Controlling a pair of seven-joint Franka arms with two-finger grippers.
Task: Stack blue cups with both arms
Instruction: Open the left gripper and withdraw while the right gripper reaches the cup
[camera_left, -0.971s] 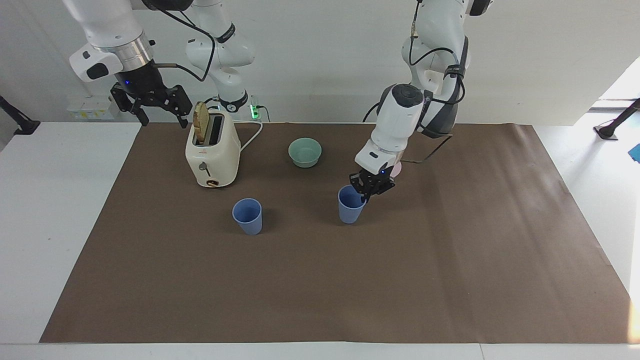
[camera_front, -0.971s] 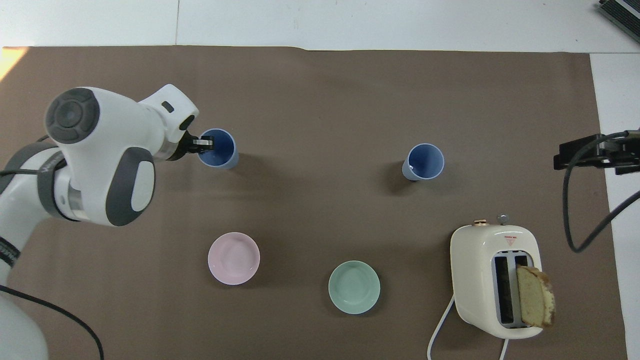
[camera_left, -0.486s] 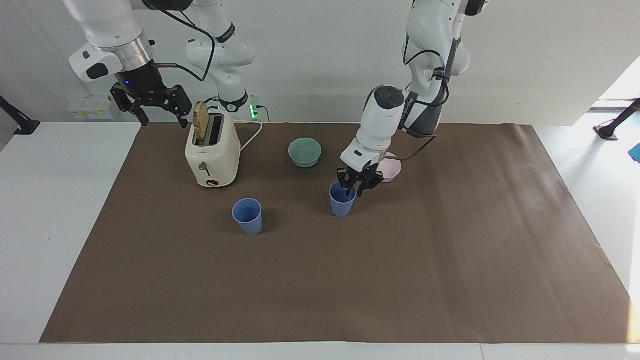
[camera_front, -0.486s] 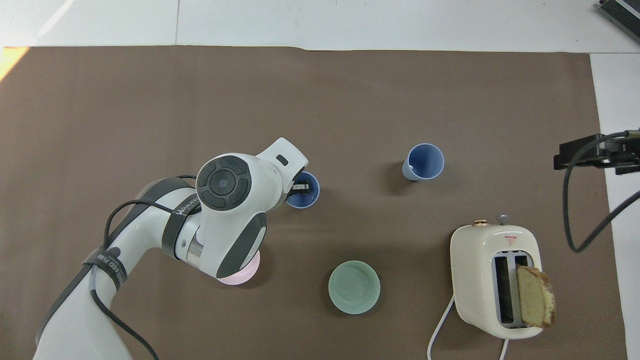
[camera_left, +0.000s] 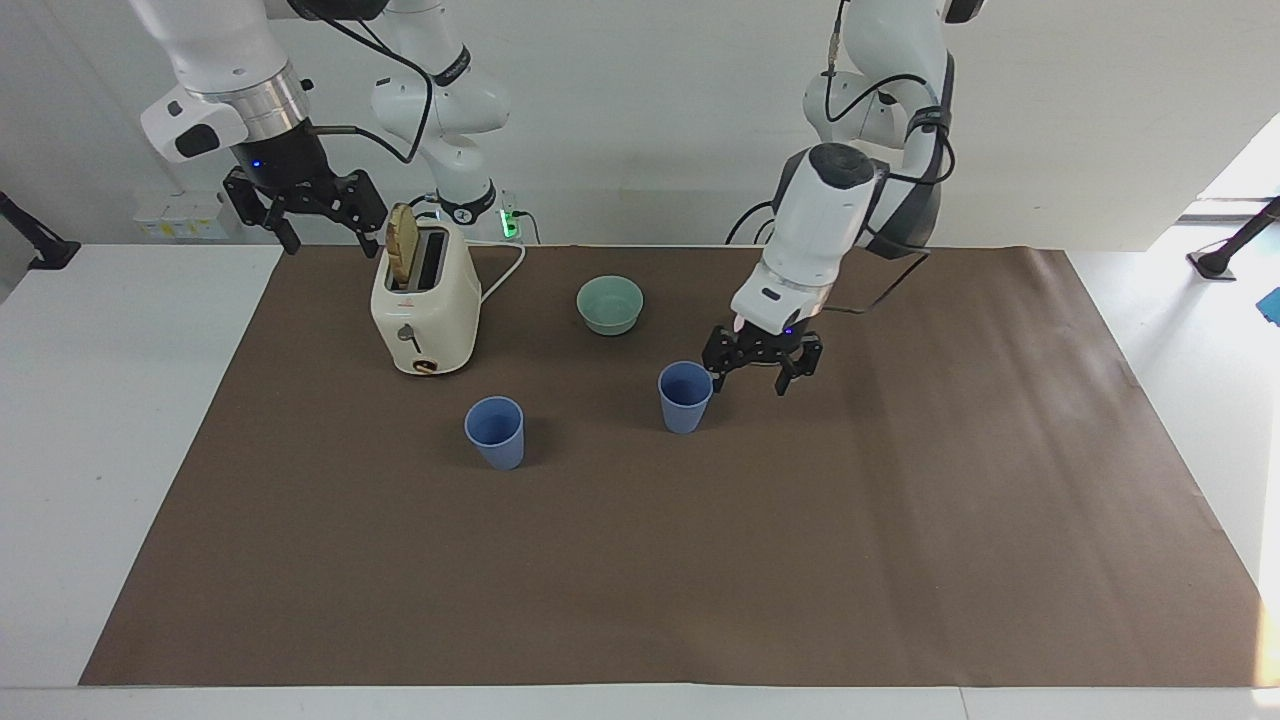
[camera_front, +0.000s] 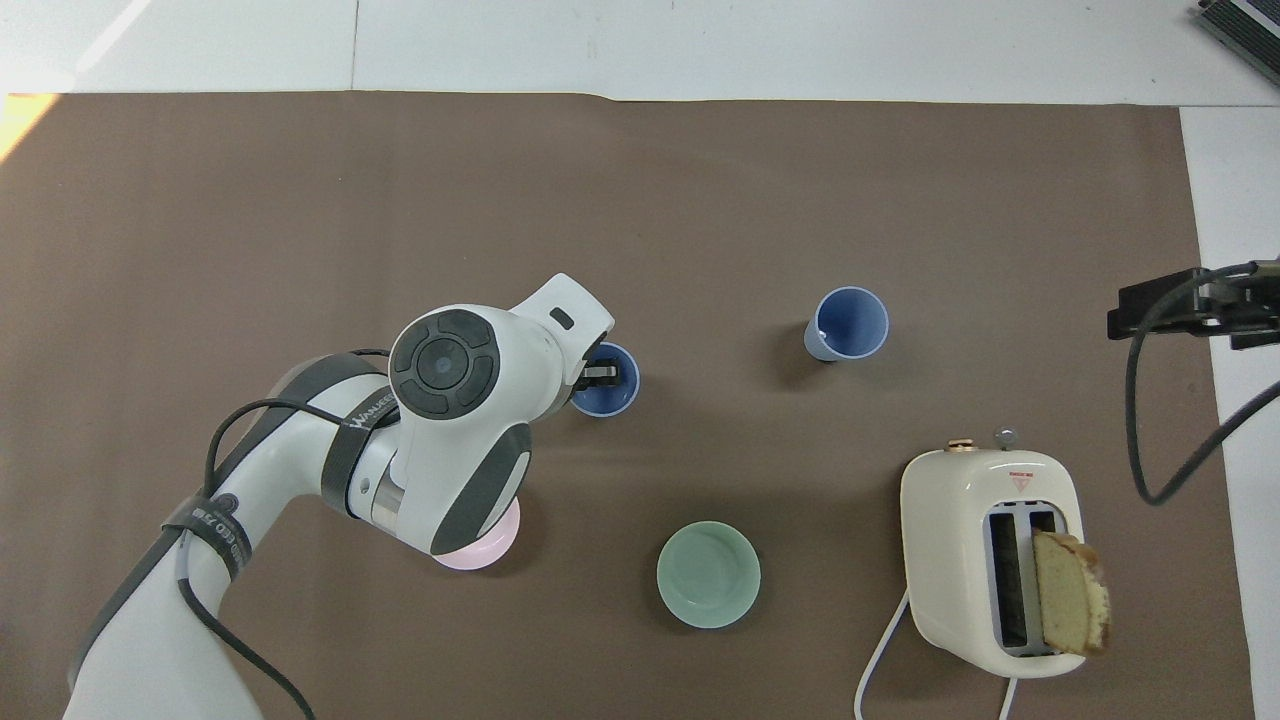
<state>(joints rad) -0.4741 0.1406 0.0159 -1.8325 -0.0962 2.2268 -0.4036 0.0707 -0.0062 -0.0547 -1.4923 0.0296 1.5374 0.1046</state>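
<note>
Blue comes first: we see two cups upright on the brown mat (camera_left: 640, 560), well apart and not stacked. One cup (camera_left: 685, 397) (camera_front: 612, 402) stands near the middle of the mat, farther from the robots than the green bowl (camera_left: 610, 305) (camera_front: 708, 574). The other cup (camera_left: 495, 432) (camera_front: 848, 322) stands toward the right arm's end, slightly farther from the robots, and farther from them than the toaster (camera_left: 425, 310) (camera_front: 990, 560).

The left gripper (camera_left: 760, 372) (camera_front: 603, 374) hangs low, just beside the first cup on the side toward the left arm's end. Its fingers are spread wide apart and hold nothing. One fingertip (camera_left: 716, 380) sits close to the cup's rim — we cannot tell whether it touches. From above, the gripper's tip shows over that rim, and the left arm covers most of the pink bowl (camera_front: 485, 552).

The right gripper (camera_left: 305, 205) (camera_front: 1190, 305) waits raised at the right arm's end, over the mat's edge next to the toaster — fingers apart, empty.

A slice of bread (camera_left: 402, 245) (camera_front: 1070, 595) stands up out of one toaster slot.
</note>
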